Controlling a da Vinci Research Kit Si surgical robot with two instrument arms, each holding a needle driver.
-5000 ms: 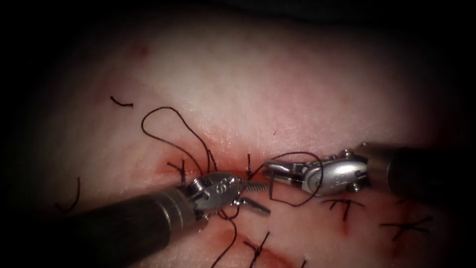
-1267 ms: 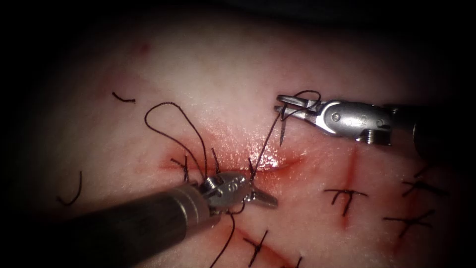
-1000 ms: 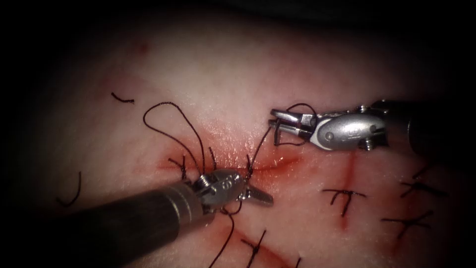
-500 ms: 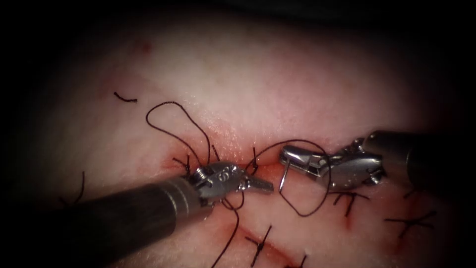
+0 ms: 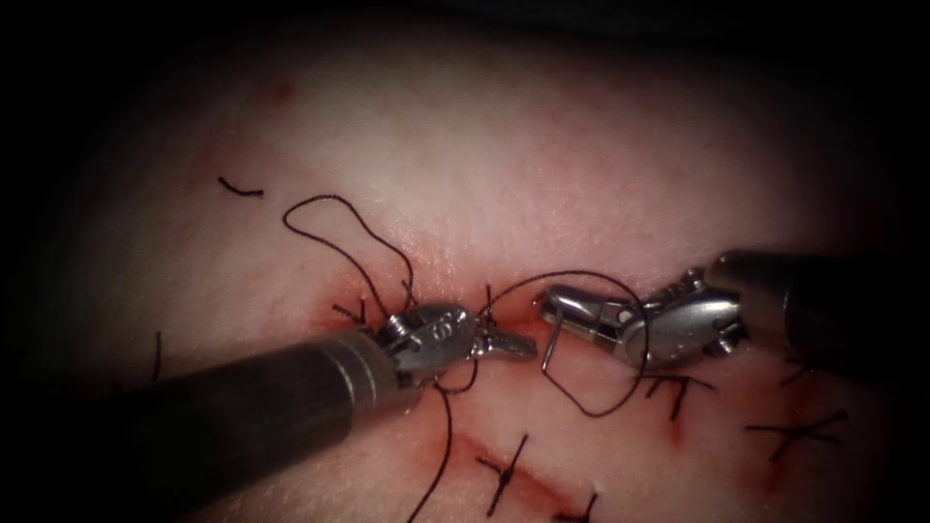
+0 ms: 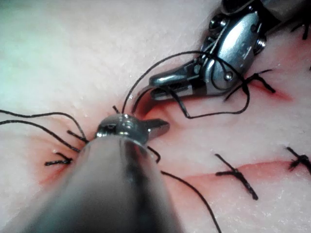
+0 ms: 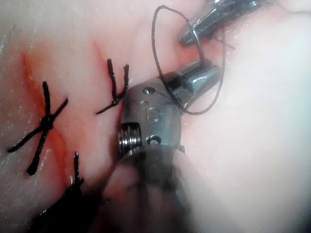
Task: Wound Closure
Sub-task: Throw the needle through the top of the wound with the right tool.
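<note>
On the tissue (image 5: 581,165), my two tools meet tip to tip over the red cut (image 5: 436,300). The left tool (image 5: 508,344) comes in from the lower left. Its jaws are shut with nothing between them. The right tool (image 5: 554,312) is shut on the needle (image 5: 548,351) near one end. The needle hangs down from the jaw tips, outside the tissue. Slack thread (image 5: 591,412) loops around the right tool's jaws. The left wrist view shows the left tool (image 6: 158,127), the right tool (image 6: 163,82) and the needle (image 6: 181,106).
Finished cross stitches sit at the lower right (image 5: 678,392), further right (image 5: 794,436), and below (image 5: 504,470). A long thread loop (image 5: 329,218) lies to the upper left. Cut ends of thread (image 5: 240,187) lie at the far left. Red fluid stains the cut.
The left jaws, open five seconds ago, are now shut. The right tool had lifted up and right, drawing the thread taut. It has since come back down to the cut and the thread has gone slack.
</note>
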